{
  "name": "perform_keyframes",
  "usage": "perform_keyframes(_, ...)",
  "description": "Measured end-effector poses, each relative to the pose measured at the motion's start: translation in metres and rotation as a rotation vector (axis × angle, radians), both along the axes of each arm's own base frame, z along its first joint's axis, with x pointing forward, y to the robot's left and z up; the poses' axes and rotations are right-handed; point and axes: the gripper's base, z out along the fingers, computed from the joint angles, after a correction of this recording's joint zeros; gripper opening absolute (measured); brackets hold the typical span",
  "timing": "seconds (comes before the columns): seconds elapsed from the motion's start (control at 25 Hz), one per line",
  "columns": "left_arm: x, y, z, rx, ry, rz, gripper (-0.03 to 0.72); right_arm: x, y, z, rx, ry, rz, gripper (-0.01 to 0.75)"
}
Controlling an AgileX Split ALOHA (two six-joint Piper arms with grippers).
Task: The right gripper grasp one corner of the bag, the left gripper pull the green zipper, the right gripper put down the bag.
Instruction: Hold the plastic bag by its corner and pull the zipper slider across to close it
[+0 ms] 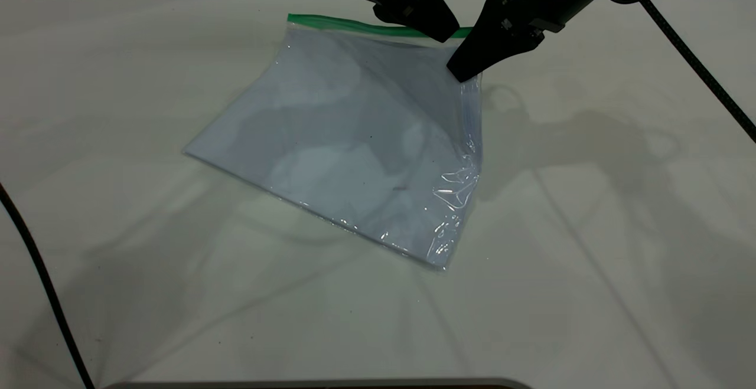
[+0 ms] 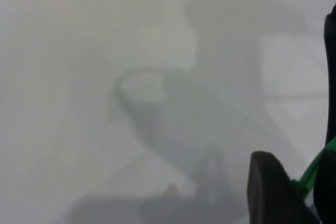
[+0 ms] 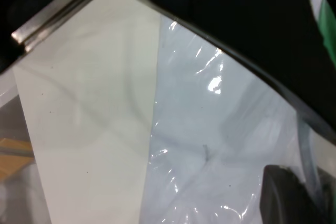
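Observation:
The bag (image 1: pixel 354 141) is a clear bluish pouch, raised at its far right corner, with its near edge resting on the table. The green zipper (image 1: pixel 342 23) runs along its far edge. My right gripper (image 1: pixel 463 73) is shut on the bag's far right corner, just below the zipper's end. My left gripper (image 1: pixel 446 32) is closing on the green zipper near that same corner. In the left wrist view the green strip (image 2: pixel 312 174) passes between the fingers (image 2: pixel 270 192). In the right wrist view the bag (image 3: pixel 210 145) hangs from the fingers (image 3: pixel 283 198).
The white table (image 1: pixel 590 229) stretches out around the bag. A black cable (image 1: pixel 691 58) runs from the right arm across the far right, and another cable (image 1: pixel 41 271) crosses the near left. The table's front edge (image 1: pixel 319 384) is close.

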Motion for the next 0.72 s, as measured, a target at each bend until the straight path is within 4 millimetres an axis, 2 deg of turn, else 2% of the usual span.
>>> perform_keyframes(0.4, -0.0003, 0.0011, -0.0010, 0.018, -0.014, -0.020, 0.088, -0.0001, 0.0000, 0.0000, 0.000, 0.001, 0.001, 0.033)
perform_keyframes(0.72, 0.0010, 0.0014, -0.0016, 0.031, -0.039, -0.023, 0.066, 0.0019, -0.0053, 0.0002, 0.003, 0.002, -0.014, 0.033)
